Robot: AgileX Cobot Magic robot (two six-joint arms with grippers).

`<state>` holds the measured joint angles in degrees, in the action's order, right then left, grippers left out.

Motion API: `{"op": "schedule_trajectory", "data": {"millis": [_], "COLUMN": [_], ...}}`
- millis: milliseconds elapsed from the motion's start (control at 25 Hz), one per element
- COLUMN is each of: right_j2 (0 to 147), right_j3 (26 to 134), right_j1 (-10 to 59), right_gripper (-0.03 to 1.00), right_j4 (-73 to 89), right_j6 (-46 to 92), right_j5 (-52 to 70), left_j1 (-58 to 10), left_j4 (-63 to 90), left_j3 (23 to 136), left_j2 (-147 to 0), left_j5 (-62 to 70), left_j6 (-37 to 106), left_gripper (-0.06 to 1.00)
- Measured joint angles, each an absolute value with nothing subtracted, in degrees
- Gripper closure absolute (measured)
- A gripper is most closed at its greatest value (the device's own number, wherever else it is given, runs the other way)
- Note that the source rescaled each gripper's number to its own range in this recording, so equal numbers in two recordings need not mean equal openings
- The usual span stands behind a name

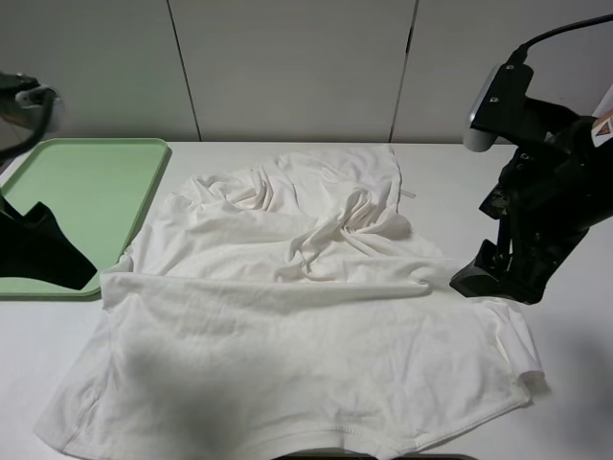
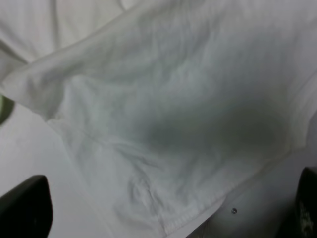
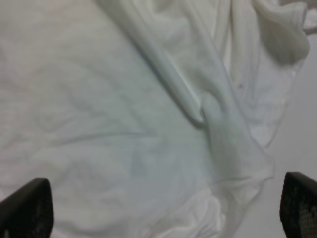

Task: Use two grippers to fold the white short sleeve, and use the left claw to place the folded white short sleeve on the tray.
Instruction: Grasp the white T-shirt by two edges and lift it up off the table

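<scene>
Exterior high: thin, wrinkly white short sleeve (image 1: 287,316) lies bunched; left tool (image 2: 166,215), right tool (image 3: 162,208) gape empty.

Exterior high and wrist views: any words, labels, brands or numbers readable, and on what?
No text is readable in any view.
Plain white cotton T-shirt: no print or tag shows.
Light green plastic tray: no marking shows.
Small white-and-orange sticker on the black right arm: too small to read.

light: bright, even, overhead | shadow: soft grey patch on near part of the white short sleeve (image 1: 287,326) | glare: cloth folds nearly washed out | focus: both wrist views soft, slightly green-tinted
</scene>
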<state>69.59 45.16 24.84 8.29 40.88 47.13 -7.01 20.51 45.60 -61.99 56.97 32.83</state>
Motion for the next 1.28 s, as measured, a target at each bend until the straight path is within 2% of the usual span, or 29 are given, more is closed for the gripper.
{"op": "schedule_trajectory", "data": {"millis": [280, 480, 1000, 1280], "right_j2": [76.8, 83.1, 97.6, 103.7], "right_j3": [45.2, 45.2, 45.2, 50.8], "right_j1": [24.8, 24.8, 24.8, 24.8], "right_gripper": [-0.03, -0.03, -0.03, -0.03], "right_j4": [1.5, -3.1, -10.6, -15.4], "right_j6": [40.9, 40.9, 41.1, 39.6], "right_j5": [44.2, 41.7, 32.1, 36.7], "left_j1": [-7.3, -11.8, -12.1, -12.1], "left_j4": [20.7, 20.6, 20.5, 20.5], "left_j3": [45.6, 45.6, 47.0, 47.0], "left_j2": [-73.2, -79.6, -88.3, -88.6], "left_j5": [54.7, 50.4, 42.7, 40.6], "left_j6": [38.6, 49.5, 51.7, 53.0], "left_gripper": [-0.03, -0.02, 0.0, 0.0]}}
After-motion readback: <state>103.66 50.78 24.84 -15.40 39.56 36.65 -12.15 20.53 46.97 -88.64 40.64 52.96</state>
